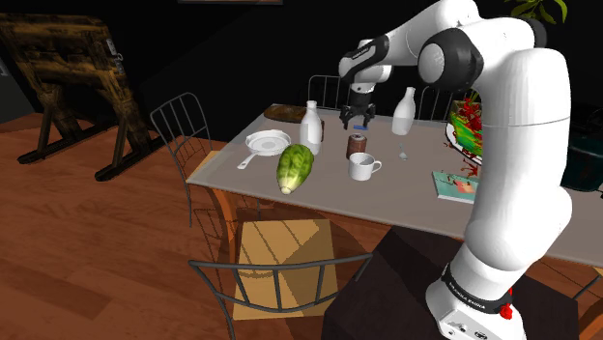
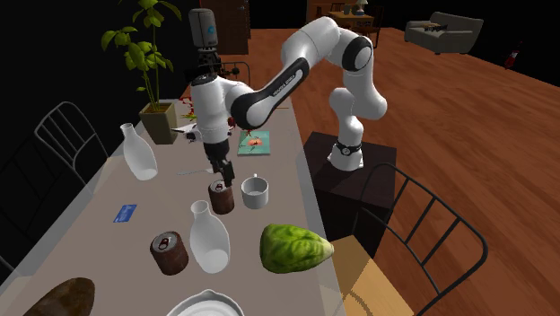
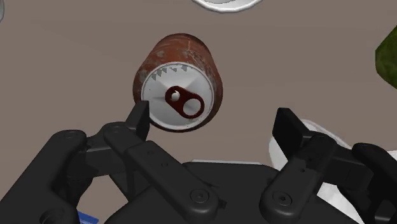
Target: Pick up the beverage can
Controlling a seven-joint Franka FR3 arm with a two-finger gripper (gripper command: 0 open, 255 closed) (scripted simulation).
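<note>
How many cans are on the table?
2. One can stands right below the gripper, beside the mug; the other can sits next to a white bottle. None seem hidden.

Home dining room: laid table [image 1: 411, 179], wire chairs [image 1: 184, 121], wood floor [image 2: 449, 117], sofa [image 2: 440, 31], potted plant [image 2: 144, 54]

Grey tabletop [image 2: 170, 193]. Rusty can [image 2: 222, 197] upright, just beside white mug [image 2: 255, 190]. Second can [image 2: 169, 252] beside white bottle [image 2: 208, 238]. Other bottle [image 2: 139, 151] near plant pot [image 2: 159, 121]. Green cabbage [image 2: 294, 247] near edge. White pan [image 1: 266, 145], book [image 2: 256, 144], blue card [image 2: 125, 213].
</note>
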